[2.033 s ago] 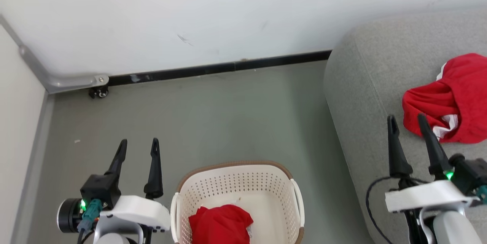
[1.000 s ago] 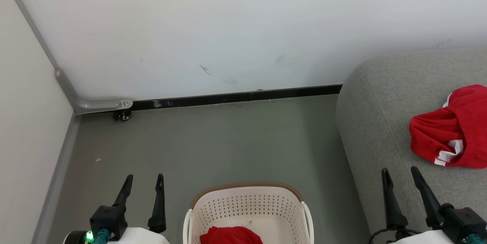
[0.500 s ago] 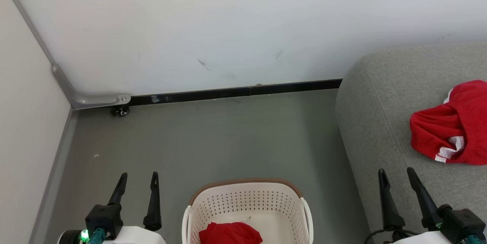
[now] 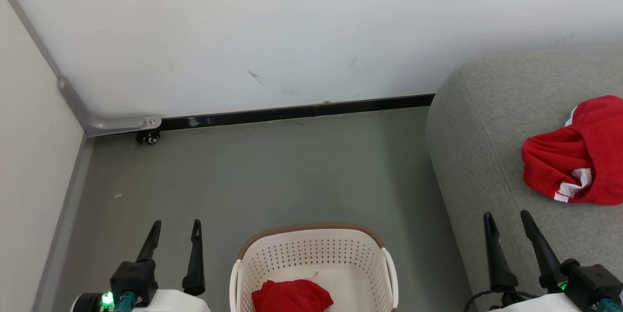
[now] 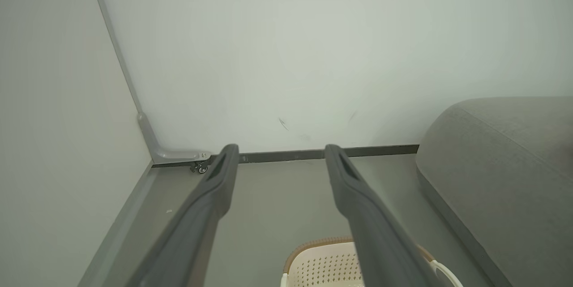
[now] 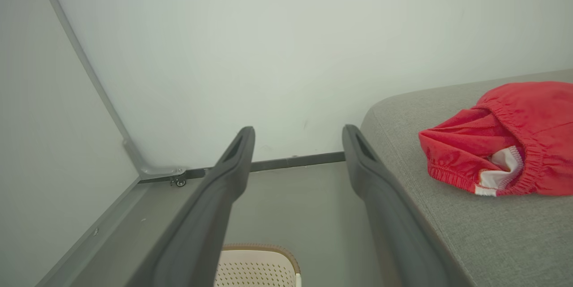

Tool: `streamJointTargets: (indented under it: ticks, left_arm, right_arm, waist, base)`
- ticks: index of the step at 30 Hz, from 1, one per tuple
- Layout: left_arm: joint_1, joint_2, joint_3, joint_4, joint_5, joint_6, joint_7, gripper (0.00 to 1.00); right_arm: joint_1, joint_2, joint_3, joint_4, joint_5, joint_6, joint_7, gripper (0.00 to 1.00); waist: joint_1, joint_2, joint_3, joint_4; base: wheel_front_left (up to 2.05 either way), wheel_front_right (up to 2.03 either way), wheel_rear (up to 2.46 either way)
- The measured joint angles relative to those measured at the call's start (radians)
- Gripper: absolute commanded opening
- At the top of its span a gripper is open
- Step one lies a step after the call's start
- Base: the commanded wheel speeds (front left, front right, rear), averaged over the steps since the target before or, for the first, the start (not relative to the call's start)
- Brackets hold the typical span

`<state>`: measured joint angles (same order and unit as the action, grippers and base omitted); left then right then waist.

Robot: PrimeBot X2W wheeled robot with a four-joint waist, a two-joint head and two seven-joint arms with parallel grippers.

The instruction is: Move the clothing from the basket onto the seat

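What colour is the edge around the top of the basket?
Brown. The rim runs round the top of the cream-white basket, and it shows best in the head view.

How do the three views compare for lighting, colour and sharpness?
Head view: evenly lit, sharp, no glare. Left wrist view: greenish cast, dimmer edges, left claw soft near the lens. Right wrist view: same cast, red garment on the seat crisp.

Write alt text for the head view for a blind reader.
A red garment lies on the grey seat at right; a second garment sits in the cream basket on the floor. The left gripper and right gripper hover open, empty.
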<state>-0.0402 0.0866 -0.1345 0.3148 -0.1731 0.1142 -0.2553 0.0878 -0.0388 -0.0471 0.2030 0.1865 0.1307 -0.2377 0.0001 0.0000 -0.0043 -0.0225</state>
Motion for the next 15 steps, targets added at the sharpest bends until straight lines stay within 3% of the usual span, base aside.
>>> streamJointTargets:
  ticks: [15]
  left_arm:
    - [-0.030,0.058,-0.051,0.073,0.066,-0.028,0.000,1.00]
  right_arm:
    - [0.037,0.001,-0.021,-0.026,0.001,0.000,0.000,1.00]
  waist:
    - [0.0000,0.0000,0.037,-0.019]
  base:
    - [0.00,0.00,0.00]
